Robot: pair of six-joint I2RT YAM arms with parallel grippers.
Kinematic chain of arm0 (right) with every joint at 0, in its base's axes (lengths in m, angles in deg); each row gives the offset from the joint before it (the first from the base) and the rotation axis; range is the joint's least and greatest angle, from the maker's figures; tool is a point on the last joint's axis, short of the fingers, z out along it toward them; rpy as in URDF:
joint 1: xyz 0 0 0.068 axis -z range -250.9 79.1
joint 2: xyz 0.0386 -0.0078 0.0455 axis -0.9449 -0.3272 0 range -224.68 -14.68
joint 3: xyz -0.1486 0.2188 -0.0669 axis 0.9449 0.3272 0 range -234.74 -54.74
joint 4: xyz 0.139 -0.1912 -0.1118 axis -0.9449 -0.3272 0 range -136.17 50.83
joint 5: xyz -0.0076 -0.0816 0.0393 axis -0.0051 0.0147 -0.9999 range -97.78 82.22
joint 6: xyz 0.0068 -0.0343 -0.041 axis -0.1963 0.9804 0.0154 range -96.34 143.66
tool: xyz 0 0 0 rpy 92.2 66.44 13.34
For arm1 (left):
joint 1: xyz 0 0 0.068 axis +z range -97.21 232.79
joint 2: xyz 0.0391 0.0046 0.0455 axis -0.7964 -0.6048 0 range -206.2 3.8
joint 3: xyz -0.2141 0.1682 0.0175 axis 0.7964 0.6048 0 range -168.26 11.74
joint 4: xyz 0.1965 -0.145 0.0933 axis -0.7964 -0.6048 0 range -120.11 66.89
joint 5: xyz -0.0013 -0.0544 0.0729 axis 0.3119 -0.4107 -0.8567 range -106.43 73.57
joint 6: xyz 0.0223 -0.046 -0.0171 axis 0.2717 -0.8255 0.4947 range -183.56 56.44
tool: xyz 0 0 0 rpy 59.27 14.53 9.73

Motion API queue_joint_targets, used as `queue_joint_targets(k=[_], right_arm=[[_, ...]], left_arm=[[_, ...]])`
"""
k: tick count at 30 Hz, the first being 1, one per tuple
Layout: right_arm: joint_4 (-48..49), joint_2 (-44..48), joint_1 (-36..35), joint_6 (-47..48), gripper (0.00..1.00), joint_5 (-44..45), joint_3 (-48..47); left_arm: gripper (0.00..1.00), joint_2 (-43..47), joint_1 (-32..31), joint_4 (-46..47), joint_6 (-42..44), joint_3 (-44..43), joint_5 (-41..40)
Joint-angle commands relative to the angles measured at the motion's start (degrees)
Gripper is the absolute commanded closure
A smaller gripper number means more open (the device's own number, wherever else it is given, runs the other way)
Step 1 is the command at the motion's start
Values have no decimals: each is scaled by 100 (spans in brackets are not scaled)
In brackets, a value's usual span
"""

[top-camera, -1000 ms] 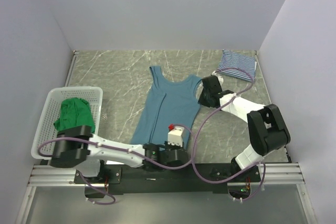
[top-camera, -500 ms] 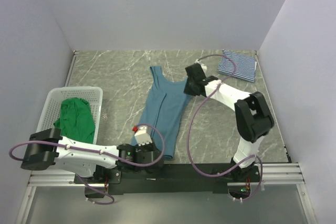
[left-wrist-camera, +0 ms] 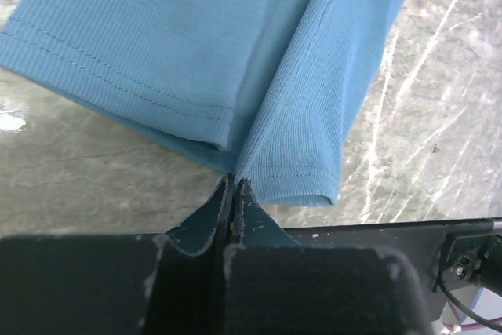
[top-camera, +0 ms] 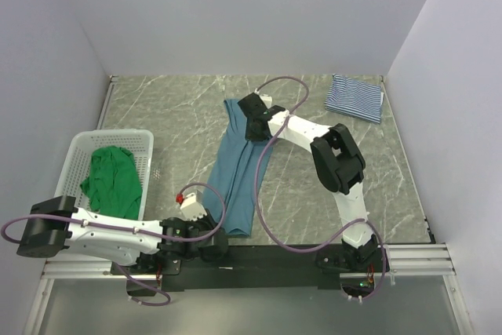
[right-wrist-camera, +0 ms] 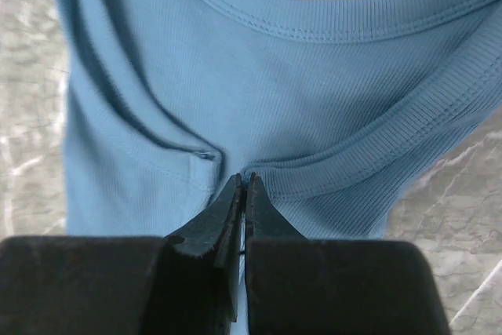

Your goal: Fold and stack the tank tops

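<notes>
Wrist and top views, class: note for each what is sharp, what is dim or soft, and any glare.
Left wrist view: the teal top shows crisp ribbing and hem stitches, the left gripper is dark with little detail, and a white glare patch sits on the table at the left edge. Right wrist view: neckline stitching is sharp, the right gripper dark. Top view: even light, no strong glare.

teal top (top-camera: 238,172): plain ribbed knit, mid counter (top-camera: 172,107). Doubled lengthwise into a narrow strip, straps at the far end, hem at the near edge, slightly slanted. One side is laid over the other. Not flat: a raised crease runs up from the hem corner. Hem is double-stitched, neckline and armhole have ribbed binding.
striped top (top-camera: 354,98): navy/white, folded into a small flat packet, far right corner, well apart from the teal one.
green top (top-camera: 114,176): bright green, crumpled heap in the white basket (top-camera: 78,154) at left, unfolded.
</notes>
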Motion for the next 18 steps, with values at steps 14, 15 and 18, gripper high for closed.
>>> queue_joint_targets(k=[14, 15, 18], right_arm=[[247, 342, -29, 590, 55, 271, -412], [248, 421, -12, 617, 53, 341, -359], [344, 834, 119, 635, 46, 596, 0]], left_arm=[[69, 182, -12, -795, -187, -205, -77], [68, 234, -12, -856, -152, -258, -94], [64, 375, -12, -1146, -29, -495, -200]])
